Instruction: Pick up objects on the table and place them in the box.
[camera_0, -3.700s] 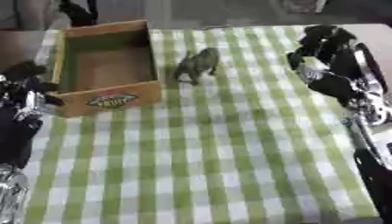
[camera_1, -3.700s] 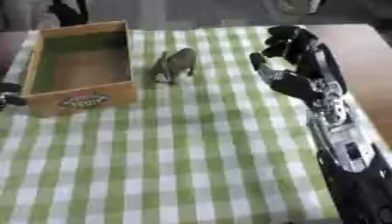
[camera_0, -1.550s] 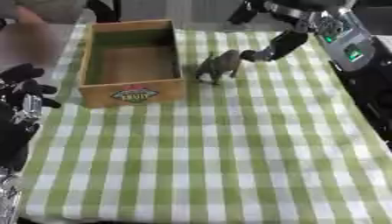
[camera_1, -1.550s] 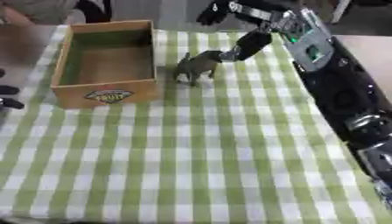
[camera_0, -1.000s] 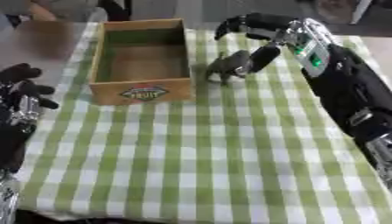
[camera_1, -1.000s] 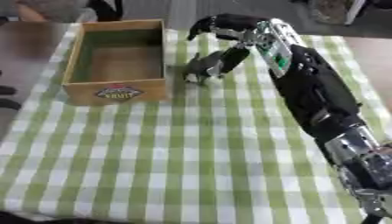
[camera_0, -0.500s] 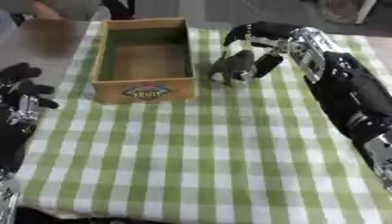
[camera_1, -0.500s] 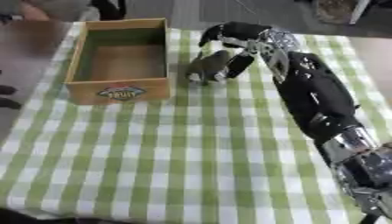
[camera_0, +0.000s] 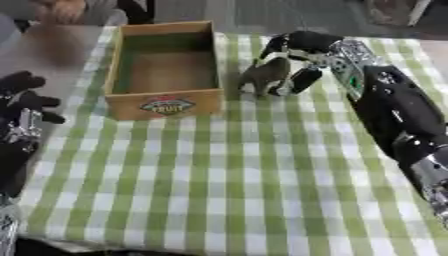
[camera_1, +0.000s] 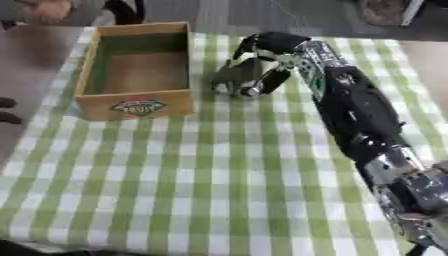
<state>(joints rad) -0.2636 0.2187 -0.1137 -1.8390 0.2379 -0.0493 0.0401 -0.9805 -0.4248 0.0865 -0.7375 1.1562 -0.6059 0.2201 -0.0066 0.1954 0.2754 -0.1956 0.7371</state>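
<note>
I see the grey toy animal (camera_0: 265, 76) standing on the checked cloth (camera_0: 219, 190) just right of the box (camera_0: 164, 70), and my right hand (camera_0: 302, 47) is arched over it: fingers (camera_0: 302, 80) curl down on its right flank and others hook over its back from the far side, so the hand looks closed round the toy, which sits on the desk between them. Half a second ago the fingers were spread wider above and beside it; now they have drawn in against its body. The toy has not shifted from its spot beside the box. My left hand (camera_0: 24, 107) rests idle at the left edge, fingers relaxed, as before.
</note>
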